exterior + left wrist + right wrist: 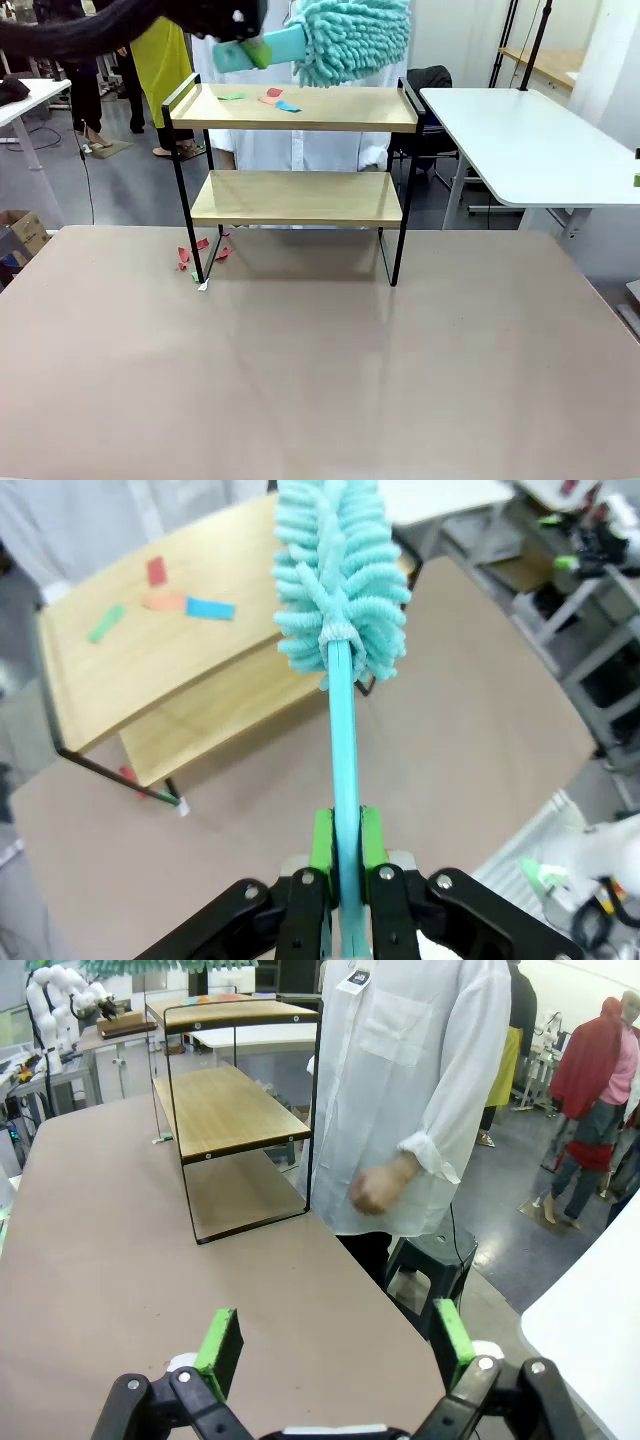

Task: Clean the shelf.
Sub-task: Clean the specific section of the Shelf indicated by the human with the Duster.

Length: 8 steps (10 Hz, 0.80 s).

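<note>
The shelf [300,110] stands at the table's far side, with green, red, orange and blue paper scraps [270,99] on its top board. My left gripper [245,42] hovers above the shelf's left end, shut on the handle of a teal fluffy duster [350,40] whose head hangs over the top board's right half. In the left wrist view the green pads [322,845] clamp the duster handle [345,760], with the scraps [185,605] on the shelf [110,685] below. My right gripper [336,1350] is open and empty, high over the table, well short of the shelf [230,1110].
More red and green scraps [200,252] lie on the table by the shelf's left leg. A person in a white shirt [410,1090] stands behind the shelf, hand [380,1185] loosely closed. A black stool [435,1260] stands nearby. A white table [530,140] lies to the right.
</note>
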{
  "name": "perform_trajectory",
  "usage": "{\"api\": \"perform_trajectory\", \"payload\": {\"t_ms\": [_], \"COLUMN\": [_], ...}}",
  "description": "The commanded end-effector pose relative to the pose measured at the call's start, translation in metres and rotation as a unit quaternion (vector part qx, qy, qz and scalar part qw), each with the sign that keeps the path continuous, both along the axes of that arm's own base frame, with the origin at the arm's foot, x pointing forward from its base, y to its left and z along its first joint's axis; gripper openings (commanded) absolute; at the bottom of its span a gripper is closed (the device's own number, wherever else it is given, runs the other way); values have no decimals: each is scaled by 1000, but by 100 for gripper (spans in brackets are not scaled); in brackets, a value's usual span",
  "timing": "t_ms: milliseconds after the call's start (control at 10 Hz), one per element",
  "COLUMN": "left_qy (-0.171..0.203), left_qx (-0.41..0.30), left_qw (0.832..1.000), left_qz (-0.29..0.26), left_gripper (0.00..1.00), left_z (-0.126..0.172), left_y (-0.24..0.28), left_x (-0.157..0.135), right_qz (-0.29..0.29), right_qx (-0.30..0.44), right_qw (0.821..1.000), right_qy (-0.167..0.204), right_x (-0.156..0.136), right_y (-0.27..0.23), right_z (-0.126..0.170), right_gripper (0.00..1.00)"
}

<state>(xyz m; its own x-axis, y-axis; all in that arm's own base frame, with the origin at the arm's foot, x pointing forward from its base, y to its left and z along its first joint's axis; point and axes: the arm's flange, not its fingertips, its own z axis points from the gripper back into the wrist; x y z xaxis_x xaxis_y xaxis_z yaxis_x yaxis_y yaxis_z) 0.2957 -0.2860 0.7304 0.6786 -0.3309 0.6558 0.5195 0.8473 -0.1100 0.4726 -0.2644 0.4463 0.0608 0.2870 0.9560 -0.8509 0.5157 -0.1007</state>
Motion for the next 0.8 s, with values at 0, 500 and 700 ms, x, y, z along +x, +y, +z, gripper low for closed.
{"api": "perform_trajectory", "payload": {"t_ms": [0,500,700], "left_qy": [21,22,16], "left_qx": [27,57,54], "left_qw": [999,995,993], "left_qz": [33,77,102], "left_gripper": [13,13,13], "left_z": [24,11,-8], "left_y": [-32,-112,-130], "left_x": [14,37,41], "right_qz": [-1,-1,-1], "right_qx": [-2,-2,-2], "right_qw": [1000,1000,1000], "right_qy": [-3,-3,-3], "right_x": [1,1,1], "right_y": [1,1,1], "right_z": [2,2,2], "right_gripper": [100,100,100]}}
